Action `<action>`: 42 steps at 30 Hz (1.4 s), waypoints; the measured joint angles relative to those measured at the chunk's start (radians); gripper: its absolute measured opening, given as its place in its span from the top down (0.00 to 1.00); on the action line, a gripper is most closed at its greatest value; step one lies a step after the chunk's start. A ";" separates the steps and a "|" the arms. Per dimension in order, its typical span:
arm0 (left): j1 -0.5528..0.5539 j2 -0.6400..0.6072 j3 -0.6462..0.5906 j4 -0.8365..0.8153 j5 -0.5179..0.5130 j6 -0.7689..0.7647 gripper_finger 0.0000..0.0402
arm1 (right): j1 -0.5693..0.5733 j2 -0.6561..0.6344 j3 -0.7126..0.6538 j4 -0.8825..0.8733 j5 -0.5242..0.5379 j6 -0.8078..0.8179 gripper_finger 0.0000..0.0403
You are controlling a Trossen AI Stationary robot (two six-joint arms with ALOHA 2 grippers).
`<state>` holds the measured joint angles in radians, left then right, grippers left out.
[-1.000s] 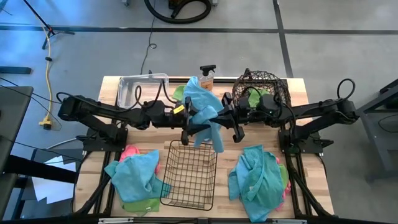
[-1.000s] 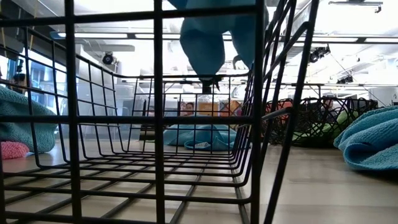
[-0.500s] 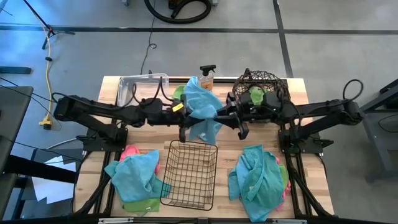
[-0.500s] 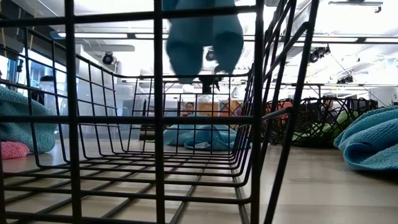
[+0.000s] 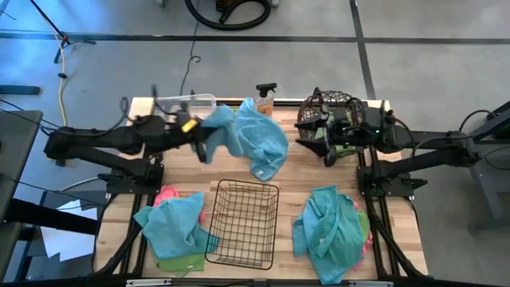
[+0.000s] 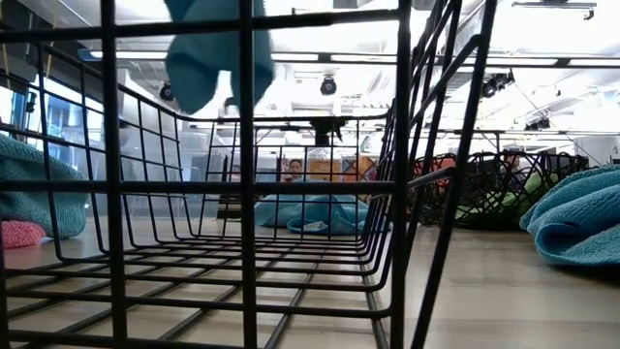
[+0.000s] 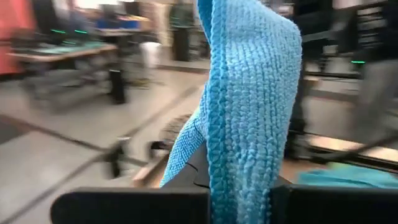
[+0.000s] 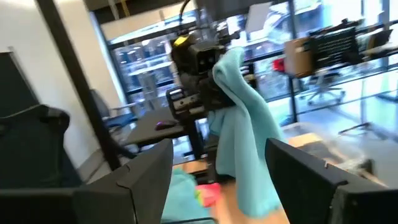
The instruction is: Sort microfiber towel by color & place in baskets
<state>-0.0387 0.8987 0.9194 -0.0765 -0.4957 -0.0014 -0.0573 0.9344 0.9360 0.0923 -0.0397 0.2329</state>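
Note:
A teal-blue microfiber towel (image 5: 255,142) hangs in the air over the table's far middle, and my left gripper (image 5: 205,148) is shut on its left end. In the low view its lower tip (image 6: 215,53) is well above the black wire-grid basket (image 5: 243,223). My right gripper (image 5: 327,149) stands open and empty beside the round woven-wire basket (image 5: 339,108), to the right of the towel. The clear bin (image 5: 171,110) is at the far left. My left gripper pinches a bunched part of the teal towel (image 7: 239,186) between its two fingers, coming at it roughly level from the table's left. The rest of the towel drapes from the fingers toward the table's right, slack and lifted clear of the table.
Mixed piles of teal, green and pink towels lie near left (image 5: 175,227) and near right (image 5: 331,227) of the grid basket. An orange spray bottle (image 5: 265,97) stands at the far edge. Green cloth (image 5: 327,123) shows in the round basket. Another teal cloth (image 6: 310,211) lies on the table's far part.
My left gripper has shut on the towel and drawn back toward the table's left, taking the towel along. My right gripper has opened, let go of the towel and pulled away toward the right, near the round basket. The towel's hanging end has swung left and risen.

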 joint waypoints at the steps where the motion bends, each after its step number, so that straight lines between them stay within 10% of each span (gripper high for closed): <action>1: 0.000 -0.029 -0.009 -0.012 -0.046 0.012 1.00 | -0.004 -0.011 0.000 -0.005 0.013 -0.006 0.37; 13: 0.087 -0.113 0.015 -0.053 -0.567 0.133 1.00 | -0.081 -0.037 0.000 -0.006 0.057 -0.007 0.37; 23: 0.451 -0.072 0.161 -0.495 -0.325 -0.262 1.00 | -0.120 -0.037 0.000 -0.006 0.056 0.002 0.37; 42: 0.691 0.032 -0.224 -0.494 -0.097 -0.720 1.00 | -0.146 -0.037 0.000 -0.018 0.055 0.024 0.37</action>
<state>0.6518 0.9311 0.6951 -0.5707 -0.5923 -0.7211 -0.2031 0.8978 0.9360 0.0747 0.0154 0.2571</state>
